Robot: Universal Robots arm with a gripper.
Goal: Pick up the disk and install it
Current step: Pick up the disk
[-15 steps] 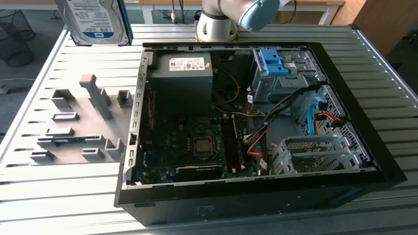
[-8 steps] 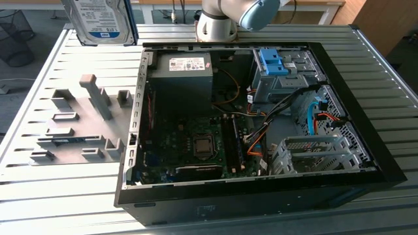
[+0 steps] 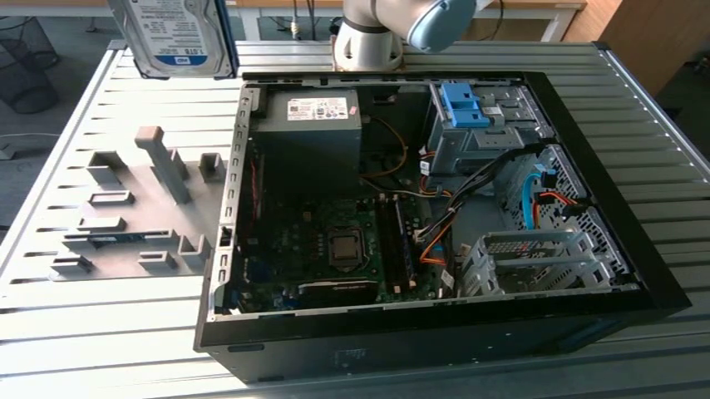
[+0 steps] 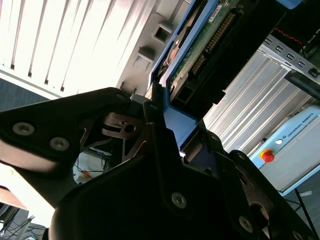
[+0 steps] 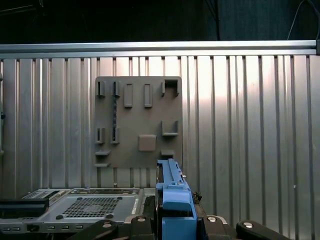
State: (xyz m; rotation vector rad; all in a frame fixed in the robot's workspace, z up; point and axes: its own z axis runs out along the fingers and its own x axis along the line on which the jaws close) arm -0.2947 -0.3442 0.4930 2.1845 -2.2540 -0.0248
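The gripper [image 4: 182, 131] is closed on the disk [image 3: 178, 33], and its black fingers [image 4: 159, 131] press the blue rail. The second wrist view shows this grip and the disk's green circuit board. The exterior view shows the labelled face instead, upright and high over the table [image 3: 89, 332], at about 11 o'clock from the open computer case [image 3: 444, 341]. A grey fixture plate [image 3: 133, 241] lies at the case's 9 o'clock. Inside the case, cables run beside the blue latch piece [image 3: 466, 108]. The arm [image 3: 377, 33] rises at the case's 12 o'clock.
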